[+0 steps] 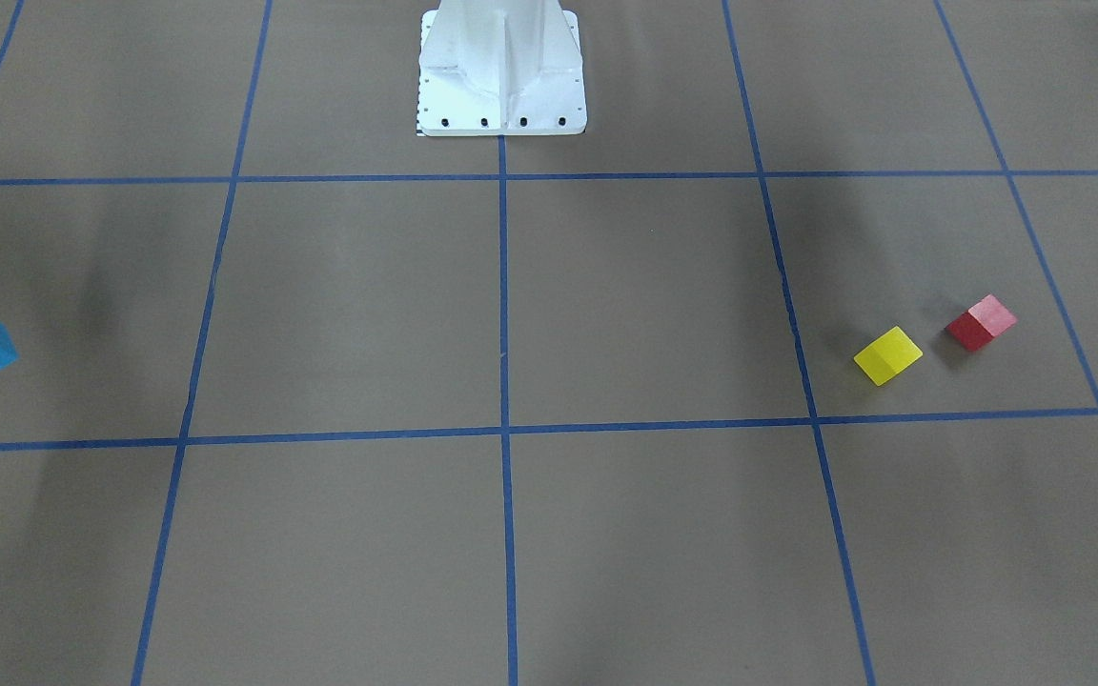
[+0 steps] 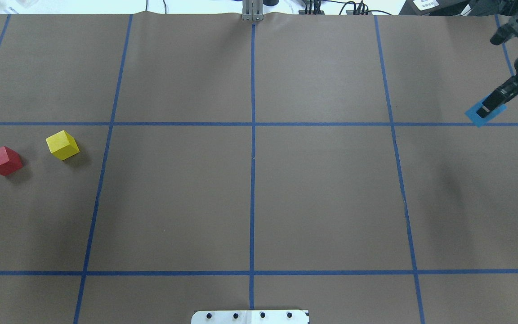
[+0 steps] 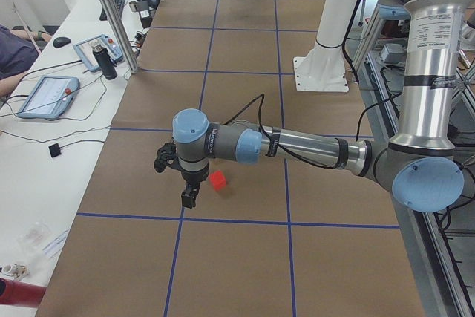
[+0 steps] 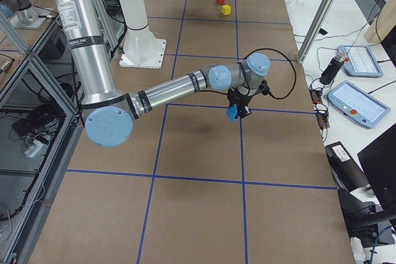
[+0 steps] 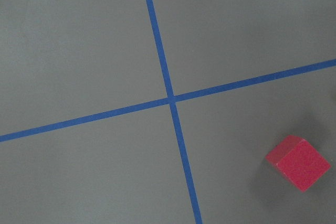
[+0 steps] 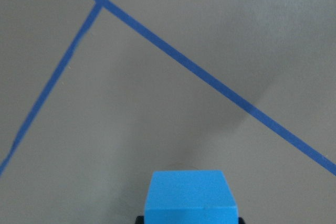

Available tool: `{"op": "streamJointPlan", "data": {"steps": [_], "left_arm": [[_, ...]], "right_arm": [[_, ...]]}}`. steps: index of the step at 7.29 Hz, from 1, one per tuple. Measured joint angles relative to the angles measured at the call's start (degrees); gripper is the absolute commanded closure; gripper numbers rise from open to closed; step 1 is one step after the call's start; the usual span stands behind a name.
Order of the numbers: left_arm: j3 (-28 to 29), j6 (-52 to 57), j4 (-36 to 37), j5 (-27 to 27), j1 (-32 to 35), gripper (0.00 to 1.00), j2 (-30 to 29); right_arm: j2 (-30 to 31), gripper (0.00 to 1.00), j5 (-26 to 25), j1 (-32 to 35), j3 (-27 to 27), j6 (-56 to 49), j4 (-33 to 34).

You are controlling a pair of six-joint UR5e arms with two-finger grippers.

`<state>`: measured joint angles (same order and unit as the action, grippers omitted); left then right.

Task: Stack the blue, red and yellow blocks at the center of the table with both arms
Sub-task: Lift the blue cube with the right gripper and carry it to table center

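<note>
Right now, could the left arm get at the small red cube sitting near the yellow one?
Probably yes. The left gripper hangs close beside the small red cube with nothing lying between them. The small yellow cube sits apart from the red one, clear of the approach.

Left arm and right arm have silver tube links, light-blue joint caps, printed label on upper link, black cable looped at wrist. White flared pedestal carries black screws along flange.
</note>
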<state>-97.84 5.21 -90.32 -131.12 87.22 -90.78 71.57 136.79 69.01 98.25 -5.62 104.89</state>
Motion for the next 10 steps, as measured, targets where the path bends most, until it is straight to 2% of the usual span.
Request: {"op": "streamJointPlan", "data": {"steps": [2, 3, 5, 7, 10], "left_arm": [[0.21, -0.33, 0.03, -0.08, -0.09, 0.0, -0.42], [0.22, -0.52, 0.05, -0.09, -0.1, 0.0, -0.49], [0.27, -0.63, 0.06, -0.1, -0.12, 0.0, -0.48], [0.58, -0.58, 0.06, -0.1, -0.12, 0.0, -0.47], [1.19, -0.47, 0.0, -0.1, -0.19, 0.0, -0.59]], "right_arm": [[-9.63, 1.0, -2.96, -8.19, -0.77, 20.26, 3.23], [-14.8, 1.0, -5.28, -13.77, -2.8, 33.76, 1.55], [-24.96, 1.0, -9.73, -22.96, -13.1, 54.14, -7.91], [-30.76, 1.0, -11.66, -27.24, -19.78, 63.18, -12.98], [-33.05, 1.0, -15.86, -31.39, -21.23, 65.83, -14.73]]}}
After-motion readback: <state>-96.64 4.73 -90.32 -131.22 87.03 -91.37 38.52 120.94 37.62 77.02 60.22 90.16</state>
